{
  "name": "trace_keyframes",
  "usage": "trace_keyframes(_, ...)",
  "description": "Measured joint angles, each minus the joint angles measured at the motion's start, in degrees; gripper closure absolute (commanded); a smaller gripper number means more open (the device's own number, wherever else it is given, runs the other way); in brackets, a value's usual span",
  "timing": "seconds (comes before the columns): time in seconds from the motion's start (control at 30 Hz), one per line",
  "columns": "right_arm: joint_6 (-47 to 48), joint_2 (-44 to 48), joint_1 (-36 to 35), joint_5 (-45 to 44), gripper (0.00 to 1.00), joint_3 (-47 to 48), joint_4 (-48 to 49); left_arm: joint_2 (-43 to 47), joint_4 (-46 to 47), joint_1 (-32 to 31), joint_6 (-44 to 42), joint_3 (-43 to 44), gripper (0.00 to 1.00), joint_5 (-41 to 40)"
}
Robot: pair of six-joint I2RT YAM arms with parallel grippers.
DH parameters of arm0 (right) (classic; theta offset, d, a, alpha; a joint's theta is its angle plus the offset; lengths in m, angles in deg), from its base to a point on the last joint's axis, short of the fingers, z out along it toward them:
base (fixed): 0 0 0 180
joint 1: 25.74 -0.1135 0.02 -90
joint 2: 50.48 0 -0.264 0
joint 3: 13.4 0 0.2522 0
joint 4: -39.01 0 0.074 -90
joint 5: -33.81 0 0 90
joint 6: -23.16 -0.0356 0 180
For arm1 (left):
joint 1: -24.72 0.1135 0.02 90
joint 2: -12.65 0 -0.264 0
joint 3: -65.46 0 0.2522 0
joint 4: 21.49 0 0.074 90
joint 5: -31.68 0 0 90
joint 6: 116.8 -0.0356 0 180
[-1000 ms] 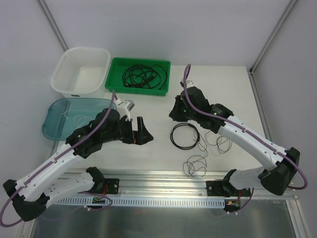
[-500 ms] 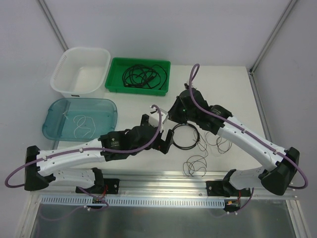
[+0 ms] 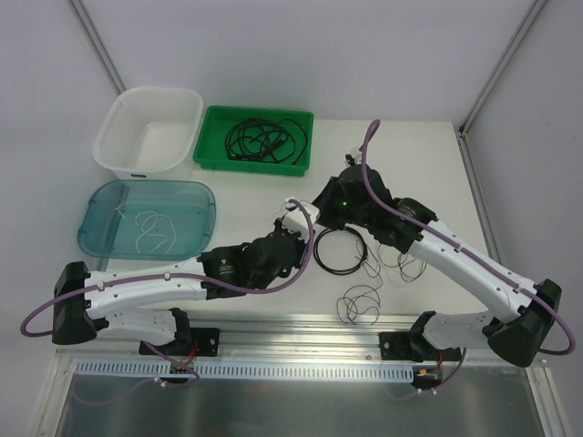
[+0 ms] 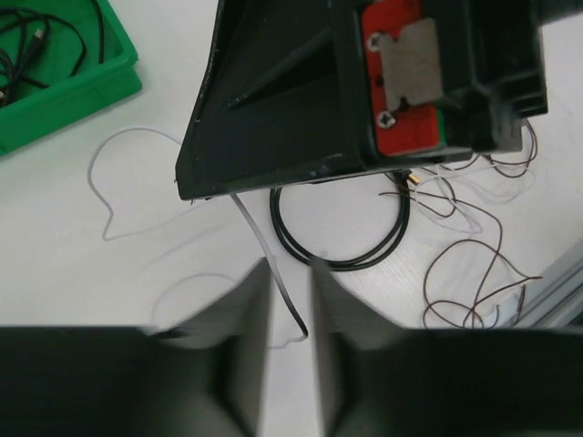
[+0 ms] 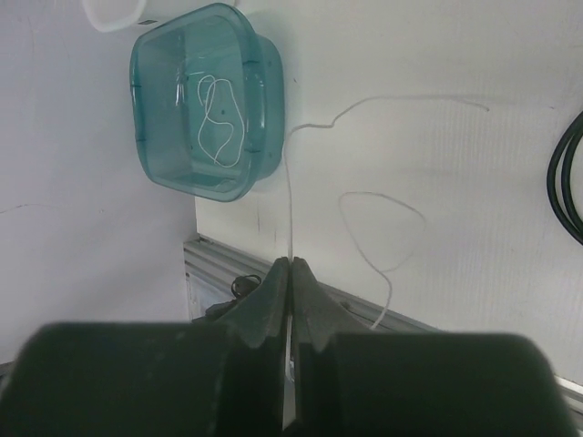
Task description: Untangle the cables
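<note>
- The right gripper point(image 5: 290, 266) is clamped shut on the thin white cable point(image 5: 289, 196) just left of the black coil point(image 4: 337, 266), probably to hold it taut.
- The left gripper point(image 4: 289, 269) waits beside that same edge of the coil. Its jaws are slightly parted with the white cable running between them, seemingly lined up for a second hold.
- The brown wire point(image 3: 361, 304) sprawls right of the coil.
- Far left of the coil, a teal tub point(image 5: 260, 109) holds a loose white cord point(image 5: 214, 100), likely a drop-off spot.

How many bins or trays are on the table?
3. A white basket at the far left, a green tray beside it holding black cables, and a teal bin nearer the arms holding a white cord. None seems hidden.
</note>
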State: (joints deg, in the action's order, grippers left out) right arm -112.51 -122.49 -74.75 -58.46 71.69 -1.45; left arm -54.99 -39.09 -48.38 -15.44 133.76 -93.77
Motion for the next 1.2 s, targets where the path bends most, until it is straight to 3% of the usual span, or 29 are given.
trace_keyframes(0.07,-0.1,0.4,0.0,0.0,0.94,0.0,0.0,-0.1,0.4,-0.2,-0.2,-0.3,0.98,-0.4)
trace_keyframes(0.17,-0.2,0.8,0.0,-0.1,0.86,0.0,-0.1,0.3,1.2,-0.4,-0.5,-1.0,1.0,-1.1)
trace_keyframes(0.27,0.0,0.9,0.0,-0.3,0.59,0.0,-0.1,1.6,1.4,-0.4,-0.3,-2.2,1.0,-1.2)
trace_keyframes(0.3,0.2,0.9,0.0,-0.3,0.4,0.0,-0.2,2.2,1.4,-0.4,-0.2,-2.5,1.0,-1.2)
trace_keyframes(0.37,0.7,0.9,0.0,-0.3,0.23,0.0,-0.3,3.7,1.4,-0.4,0.0,-3.0,1.0,-1.4)
trace_keyframes(0.4,1.1,1.0,0.0,-0.4,0.09,0.0,-0.5,4.4,1.1,-0.4,0.3,-3.0,1.0,-1.6)
trace_keyframes(0.47,2.3,1.3,0.0,-0.9,0.01,0.0,-1.1,5.4,0.4,-0.4,1.3,-2.8,1.0,-2.1)
trace_keyframes(0.63,7.0,3.3,0.1,-3.8,0.03,0.7,-4.9,5.0,-5.6,2.0,4.4,0.4,1.0,-1.1)
trace_keyframes(0.9,13.8,12.6,0.5,-15.7,0.03,3.2,-13.2,5.1,-12.7,11.0,9.4,5.7,1.0,2.3)
trace_keyframes(1.2,15.2,24.7,0.6,-26.2,0.03,-4.5,-19.5,10.9,-23.0,21.8,11.9,14.7,1.0,0.0)
